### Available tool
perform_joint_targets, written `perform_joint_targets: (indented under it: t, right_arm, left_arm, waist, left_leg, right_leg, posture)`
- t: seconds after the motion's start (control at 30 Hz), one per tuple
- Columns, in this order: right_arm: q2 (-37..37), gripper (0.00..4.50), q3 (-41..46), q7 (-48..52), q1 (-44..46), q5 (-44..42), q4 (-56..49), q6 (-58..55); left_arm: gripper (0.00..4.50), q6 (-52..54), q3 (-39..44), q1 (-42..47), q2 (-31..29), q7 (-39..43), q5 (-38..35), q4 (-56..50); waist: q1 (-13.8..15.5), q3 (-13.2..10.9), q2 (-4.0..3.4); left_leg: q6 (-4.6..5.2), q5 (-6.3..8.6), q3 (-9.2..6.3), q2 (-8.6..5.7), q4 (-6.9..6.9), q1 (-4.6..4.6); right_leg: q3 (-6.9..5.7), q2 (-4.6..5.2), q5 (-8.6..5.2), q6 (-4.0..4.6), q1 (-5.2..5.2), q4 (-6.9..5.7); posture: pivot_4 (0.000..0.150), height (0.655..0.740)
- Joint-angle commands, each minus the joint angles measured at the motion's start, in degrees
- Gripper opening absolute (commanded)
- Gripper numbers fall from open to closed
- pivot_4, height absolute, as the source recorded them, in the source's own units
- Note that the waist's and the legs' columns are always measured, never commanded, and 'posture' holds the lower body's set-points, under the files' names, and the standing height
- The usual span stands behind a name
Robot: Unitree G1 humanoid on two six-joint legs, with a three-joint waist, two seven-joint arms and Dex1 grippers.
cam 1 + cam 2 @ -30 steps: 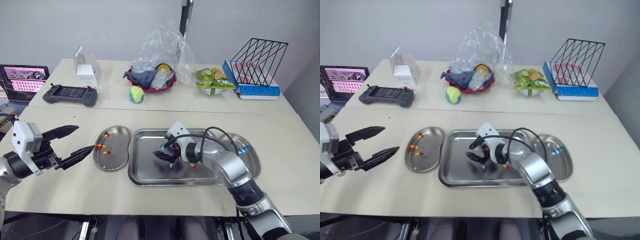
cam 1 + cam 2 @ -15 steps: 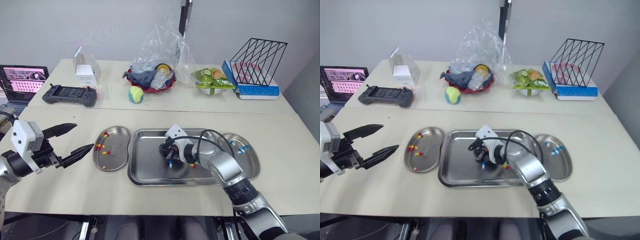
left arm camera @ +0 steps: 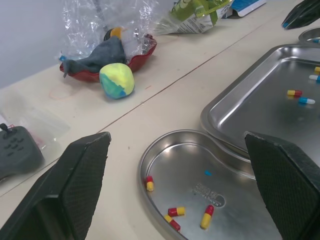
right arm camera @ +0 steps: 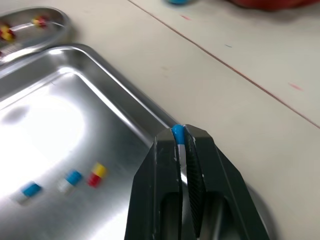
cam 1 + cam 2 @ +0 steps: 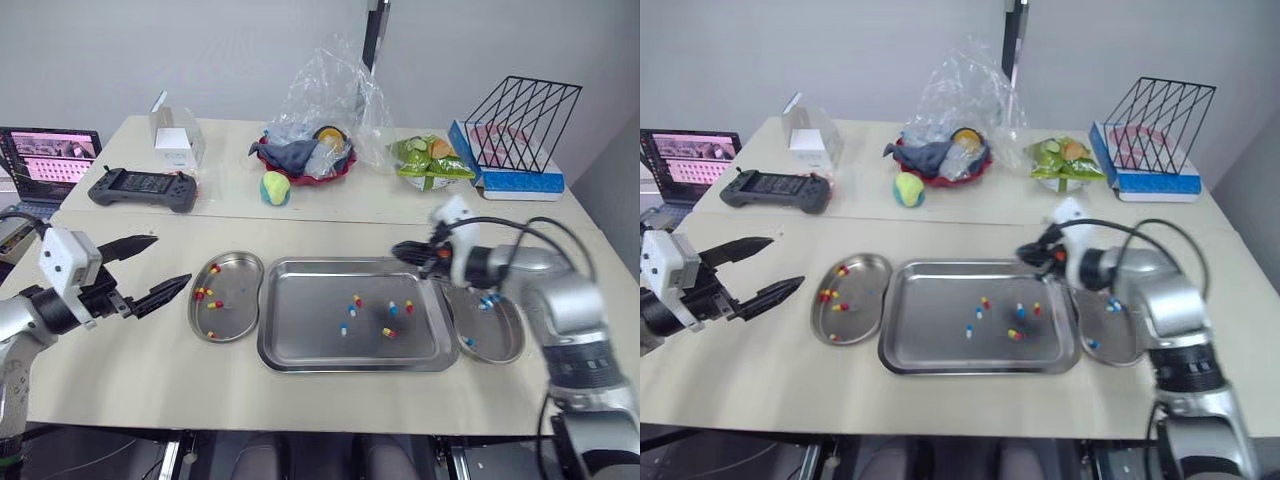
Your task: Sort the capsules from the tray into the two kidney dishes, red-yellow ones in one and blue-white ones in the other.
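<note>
Right end effector (image 4: 181, 131) is pinching a small blue-white capsule (image 4: 177, 134) between nearly closed black fingers. It is hovering right of centre in the head view, over the upper right corner of the rectangular steel tray (image 5: 300, 357), just beside the right-hand steel kidney dish (image 5: 512, 345) holding blue-white capsules (image 5: 488, 299). Left end effector (image 5: 170, 262) is hanging at the frame's left with fingers spread wide, gripping nothing, near the left-hand steel kidney dish (image 5: 247, 266) carrying red-yellow capsules (image 5: 207, 294), while several mixed capsules (image 5: 388, 332) are lying loose in the tray on the beige bench (image 5: 150, 370).

Controller (image 5: 140, 188), ball (image 5: 274, 187), red bowl (image 5: 335, 173) and wire rack (image 5: 520, 125) on far table (image 5: 350, 207)
</note>
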State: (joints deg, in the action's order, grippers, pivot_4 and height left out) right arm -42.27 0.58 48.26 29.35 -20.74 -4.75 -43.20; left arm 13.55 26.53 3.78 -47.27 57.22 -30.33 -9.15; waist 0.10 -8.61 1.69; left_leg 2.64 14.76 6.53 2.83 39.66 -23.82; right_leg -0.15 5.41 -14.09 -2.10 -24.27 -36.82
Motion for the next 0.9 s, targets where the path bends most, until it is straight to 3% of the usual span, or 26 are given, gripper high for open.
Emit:
perform_joint_targets:
  t: [0.03,0.2,0.33,0.5,0.77,0.9]
  right_arm:
    - [-7.75,0.02,7.10,3.26,-5.74,0.55,1.93,2.69]
    - [-11.94,0.02,8.29,5.44,-15.21,1.51,1.61,6.18]
    - [-11.69,0.02,10.44,5.85,-17.21,0.15,2.48,6.14]
    - [-12.78,1.82,12.05,8.29,-18.05,-0.78,4.44,6.37]
    - [-17.05,4.49,17.73,12.48,-14.84,-1.14,16.36,13.15]
    - [-17.76,4.49,22.71,12.99,-11.71,-2.07,27.67,18.82]
  left_arm:
    - [4.50,-3.97,-1.27,4.05,0.42,-1.79,2.60,3.32]
    - [4.50,-5.62,-3.75,5.32,0.66,-1.75,4.44,5.87]
    - [4.50,-6.35,-4.39,6.67,0.59,-1.96,4.92,7.87]
    - [4.50,-5.98,-4.91,7.86,0.42,-2.12,5.82,10.06]
    - [4.50,-5.11,-2.76,8.70,-2.26,-0.17,4.96,16.39]
    - [4.50,-7.39,0.60,8.26,-3.28,-0.18,5.24,23.81]
  waist:
    - [0.52,0.00,0.00]
    - [-0.55,0.00,0.00]
    - [-0.95,0.00,-0.01]
    - [-0.75,0.00,-0.01]
    - [-0.41,0.00,-0.01]
    - [-0.60,0.00,-0.01]
  left_leg:
    - [0.00,0.00,0.08,0.01,0.01,-0.02]
    - [0.04,0.02,0.05,0.06,0.00,0.01]
    - [0.03,0.01,0.01,0.05,0.03,0.02]
    - [0.03,0.01,-0.01,0.05,0.05,0.04]
    - [0.05,0.02,0.01,0.02,0.06,0.04]
    - [0.05,0.02,0.02,0.03,0.05,0.04]
  right_leg:
    - [-0.05,0.01,0.00,0.00,0.02,0.05]
    - [0.03,-0.04,0.01,0.00,0.01,0.06]
    - [0.09,-0.05,0.01,-0.01,-0.01,-0.01]
    - [0.15,-0.04,0.02,-0.04,0.01,-0.02]
    - [0.15,-0.02,0.04,-0.07,0.01,0.00]
    - [0.14,-0.06,0.03,-0.06,0.01,0.01]
  posture:
    - [0.150,0.7204]
    - [0.150,0.7204]
    - [0.150,0.7204]
    - [0.150,0.7204]
    - [0.150,0.7204]
    - [0.150,0.7204]
